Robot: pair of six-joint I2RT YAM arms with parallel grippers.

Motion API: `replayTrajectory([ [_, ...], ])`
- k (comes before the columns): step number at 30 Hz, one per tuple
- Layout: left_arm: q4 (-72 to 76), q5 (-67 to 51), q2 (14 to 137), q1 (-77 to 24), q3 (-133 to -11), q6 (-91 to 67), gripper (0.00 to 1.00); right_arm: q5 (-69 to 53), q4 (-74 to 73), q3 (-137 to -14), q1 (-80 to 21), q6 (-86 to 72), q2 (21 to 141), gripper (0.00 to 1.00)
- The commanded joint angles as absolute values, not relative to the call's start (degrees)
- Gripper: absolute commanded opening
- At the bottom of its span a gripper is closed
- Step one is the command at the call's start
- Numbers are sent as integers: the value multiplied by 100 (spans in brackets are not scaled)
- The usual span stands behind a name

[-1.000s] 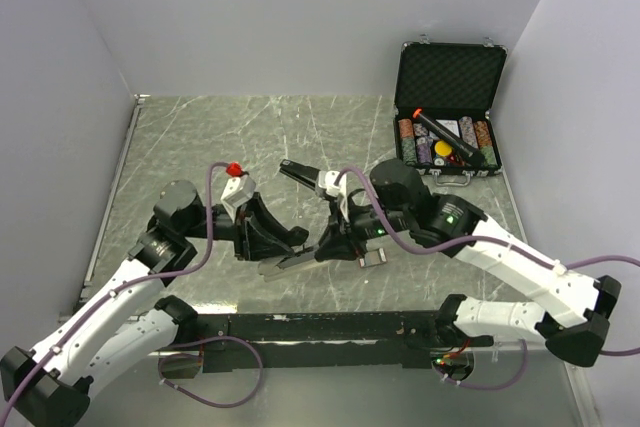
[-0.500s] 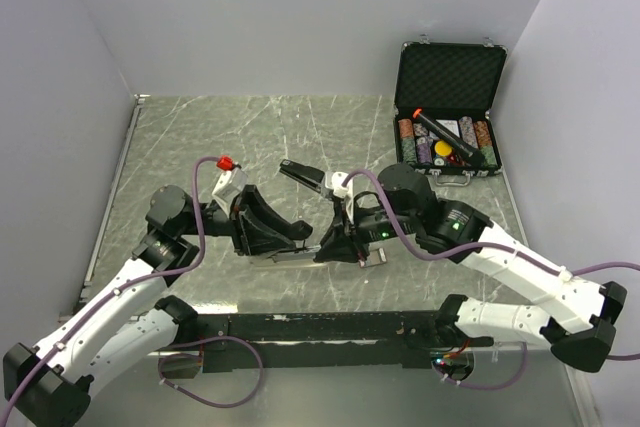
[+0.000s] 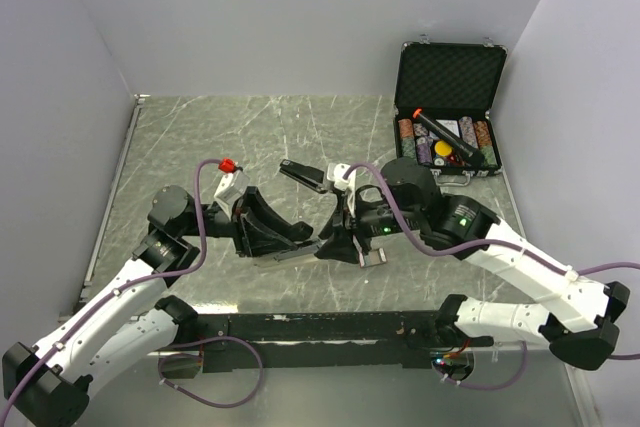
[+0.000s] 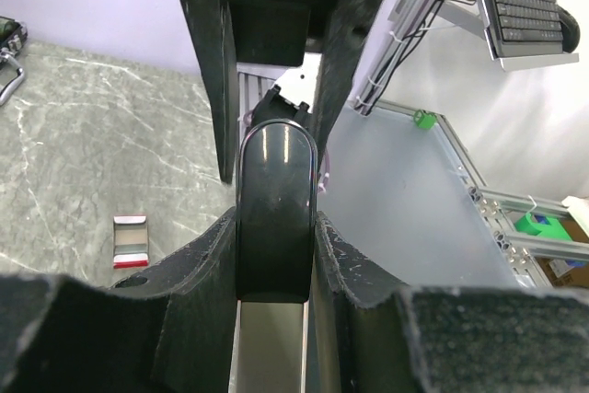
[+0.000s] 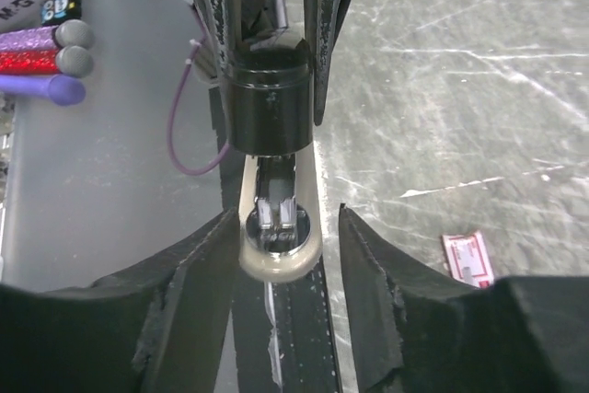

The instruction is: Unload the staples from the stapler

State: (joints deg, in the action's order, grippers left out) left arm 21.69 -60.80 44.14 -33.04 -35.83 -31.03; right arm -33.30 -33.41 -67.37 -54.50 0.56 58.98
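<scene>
The black stapler point(image 3: 292, 250) is held off the table between the two arms, with its upper arm point(image 3: 303, 174) swung open and pointing up and back. My left gripper point(image 3: 283, 237) is shut on the stapler's rounded black rear end point(image 4: 276, 209). My right gripper point(image 3: 336, 244) is open, its fingers either side of the stapler's pale front tip point(image 5: 281, 255), with a gap on the right. Silvery metal shows in the rail point(image 5: 276, 213). I cannot pick out separate staples.
A small red-and-white box point(image 3: 372, 259) lies on the marble table beside the right gripper, and also shows in the right wrist view point(image 5: 467, 260). An open black case point(image 3: 450, 77) with chips and a black tube with an orange end point(image 3: 445, 137) stands at the back right.
The left gripper has carried the stapler a little up and to the right. The right gripper has opened round the stapler's front tip. The upper arm stays open.
</scene>
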Motion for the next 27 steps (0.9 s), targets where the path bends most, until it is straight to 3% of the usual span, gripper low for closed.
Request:
replayTrajectory([
  [1, 2426, -5941, 4307, -3331, -3770, -2962, 1, -3068, -3621, -7250, -5493, 185, 5626, 57],
  [5, 2347, -5862, 4289, -3349, -3771, -2909, 1, -3050, -3700, -7444, -5493, 185, 5528, 59],
  [7, 2320, -5819, 4271, -3366, -3779, -2883, 1, -3024, -3692, -7523, -5493, 167, 5537, 52],
  [11, 2250, -5705, 4280, -3375, -3788, -2857, 1, -2979, -3604, -7646, -5493, 88, 5633, 7],
  [12, 2224, -5634, 4272, -3384, -3788, -2848, 1, -2979, -3560, -7673, -5493, 70, 5660, 0],
  [27, 2021, -5106, 4342, -3384, -3823, -2786, 1, -2584, -3375, -7691, -5502, -185, 6214, 0],
])
